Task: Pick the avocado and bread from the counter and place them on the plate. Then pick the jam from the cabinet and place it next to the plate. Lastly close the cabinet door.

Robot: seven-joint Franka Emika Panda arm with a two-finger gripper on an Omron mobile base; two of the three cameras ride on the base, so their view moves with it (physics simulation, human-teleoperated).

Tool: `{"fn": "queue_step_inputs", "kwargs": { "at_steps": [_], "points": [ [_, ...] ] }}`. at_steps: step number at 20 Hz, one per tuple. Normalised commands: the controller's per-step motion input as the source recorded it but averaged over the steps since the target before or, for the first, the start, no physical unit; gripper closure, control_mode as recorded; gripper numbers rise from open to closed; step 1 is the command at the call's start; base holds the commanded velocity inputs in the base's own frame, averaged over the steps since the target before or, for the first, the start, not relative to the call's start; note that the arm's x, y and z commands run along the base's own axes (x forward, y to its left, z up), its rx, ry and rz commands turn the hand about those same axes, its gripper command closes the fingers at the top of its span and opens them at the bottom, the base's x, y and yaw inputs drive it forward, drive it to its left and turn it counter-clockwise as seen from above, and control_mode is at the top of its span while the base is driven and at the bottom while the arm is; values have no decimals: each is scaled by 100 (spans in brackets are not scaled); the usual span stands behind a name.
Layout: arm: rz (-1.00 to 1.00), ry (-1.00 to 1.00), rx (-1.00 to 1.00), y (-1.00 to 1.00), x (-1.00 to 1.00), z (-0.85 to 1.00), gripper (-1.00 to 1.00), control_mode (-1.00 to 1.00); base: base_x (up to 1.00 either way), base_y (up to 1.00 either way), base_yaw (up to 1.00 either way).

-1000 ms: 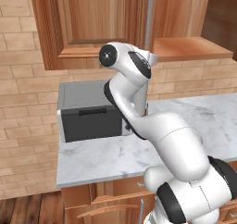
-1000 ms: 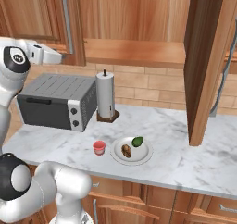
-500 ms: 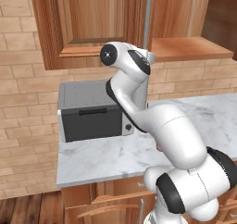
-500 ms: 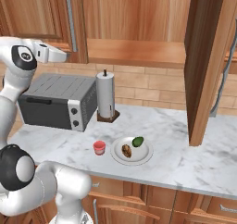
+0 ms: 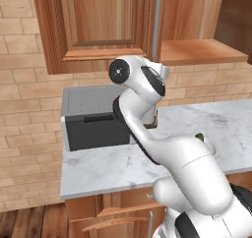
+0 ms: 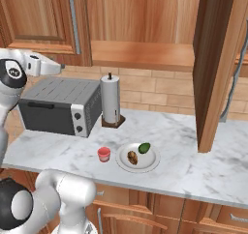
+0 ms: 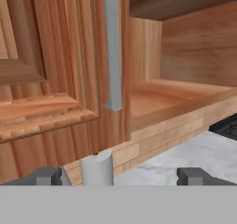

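Note:
The white plate point(image 6: 151, 164) lies on the marble counter point(image 6: 193, 170), with the dark green avocado point(image 6: 144, 147) and the brown bread point(image 6: 131, 156) resting on it. Just left of the plate stands the red jam point(image 6: 103, 154). Above, the cabinet point(image 6: 145, 54) is open, its shelf bare, and its right door point(image 6: 213, 68) swings out over the counter. My gripper point(image 7: 120, 177) is open and holds nothing. It hovers high at the left point(image 6: 59, 66), facing the closed left door's grey handle point(image 7: 112, 47), far from the plate.
A paper-towel roll point(image 6: 110, 100) stands behind the plate, and its top point(image 7: 97, 167) shows between my fingertips. A grey toaster oven point(image 6: 58, 107) fills the counter's left end. Brick wall runs behind, and wooden drawers point(image 6: 160, 213) sit under the worktop.
The arm's upper joint and hand have sunk slightly at the left. Plate, avocado, bread, jam and the open door have not moved.

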Motion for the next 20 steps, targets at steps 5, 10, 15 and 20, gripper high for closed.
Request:
{"fn": "queue_step_inputs", "kwargs": {
  "at_steps": [5, 10, 15, 20],
  "points": [
    [5, -4, 3, -5, -100, -26, -100, -100, 0, 0, 0],
    [1, -13, 11, -35, -100, -9, -100, -100, 0, 0, 0],
    [-1, -17, 14, -52, -98, 1, -100, -100, 0, 0, 0],
    [-2, -15, 12, -61, -85, 6, -100, -100, 0, 0, 0]
  ]
}}
